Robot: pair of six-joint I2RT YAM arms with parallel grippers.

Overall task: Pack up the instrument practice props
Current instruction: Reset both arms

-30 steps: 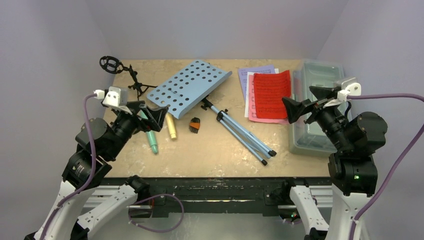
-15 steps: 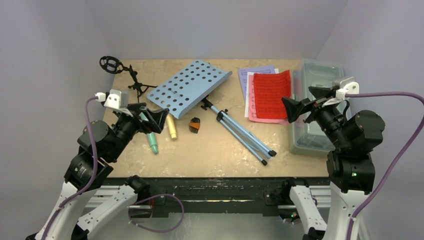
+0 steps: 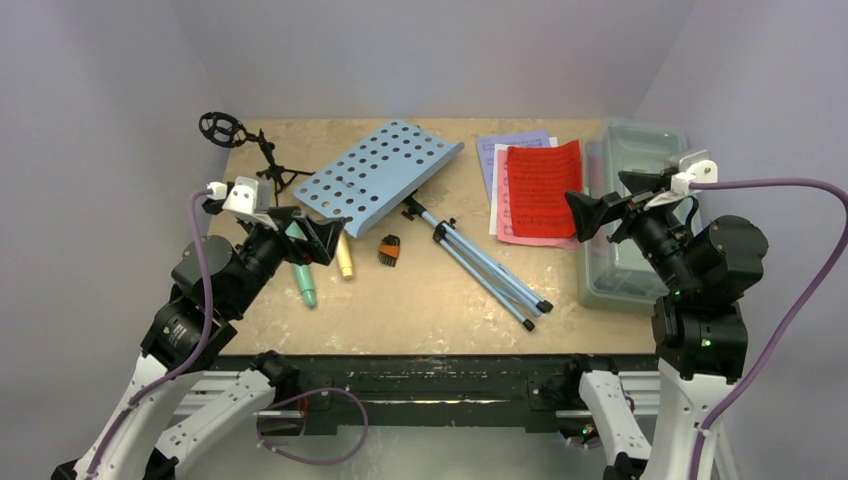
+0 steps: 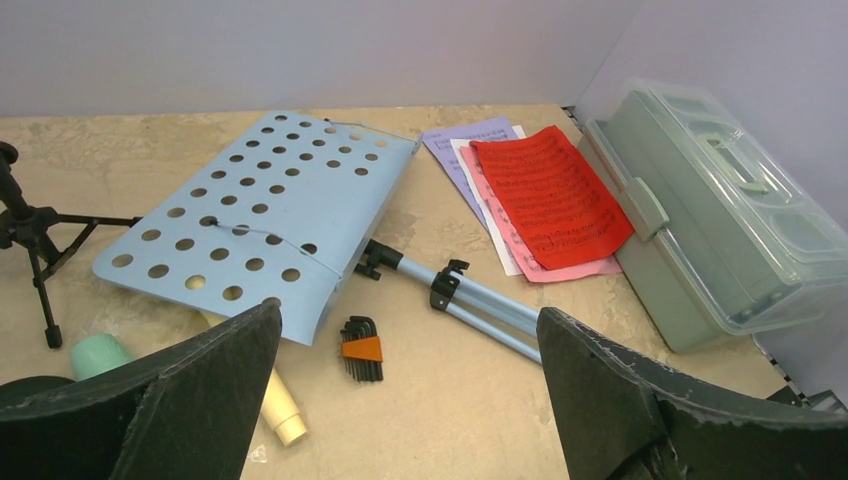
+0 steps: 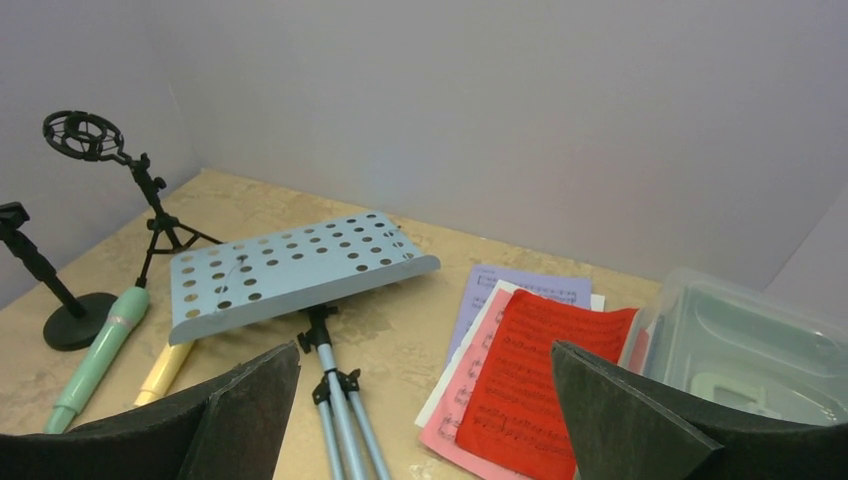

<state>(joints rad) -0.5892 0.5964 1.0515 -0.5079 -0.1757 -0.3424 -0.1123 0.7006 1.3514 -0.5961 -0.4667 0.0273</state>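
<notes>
The light-blue perforated tray (image 3: 380,175) lies tilted mid-table, its tripod legs (image 3: 485,262) folded and stretching to the front right. Red (image 3: 542,187), pink and purple (image 3: 500,150) sheet-music pages lie stacked at the back right. The mint-green microphone (image 3: 303,283) and yellow microphone (image 3: 343,255) lie by the tray's left edge, partly under my left gripper. A black microphone tripod (image 3: 270,160) stands at the back left; a second black stand (image 5: 60,300) shows in the right wrist view. My left gripper (image 3: 305,232) is open and empty above the microphones. My right gripper (image 3: 610,200) is open and empty over the tub's left edge.
A translucent grey tub (image 3: 640,215), lid shut, sits at the right edge of the table. A small black hex-key set with an orange holder (image 3: 389,249) lies between the yellow microphone and the tripod legs. Walls close in the left, back and right.
My left arm has shifted a little to the right and forward, its gripper still open. The right arm has barely moved. Nothing on the table has moved.
</notes>
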